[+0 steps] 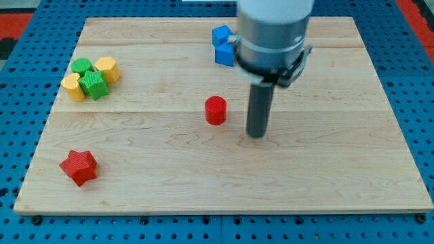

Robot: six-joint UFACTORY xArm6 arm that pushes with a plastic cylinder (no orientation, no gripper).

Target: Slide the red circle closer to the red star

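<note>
A: What do we have nearest the view's bottom?

B: The red star [79,167], close to the tabletop's [203,190] 7 o'clock corner.

A: And the red circle [215,110]?

B: Near the middle, well apart from the star, up toward 2 o'clock from it. My tip [256,134] stands just beside the circle at its 4 o'clock, not touching. We have no fingers here, only the rod.

A: Farther back?

B: At 10 o'clock we see 2 green blocks [89,76] and 2 yellow blocks [107,68] huddled together. At 12 o'clock, a blue block [222,46] sits partly behind our arm.
</note>
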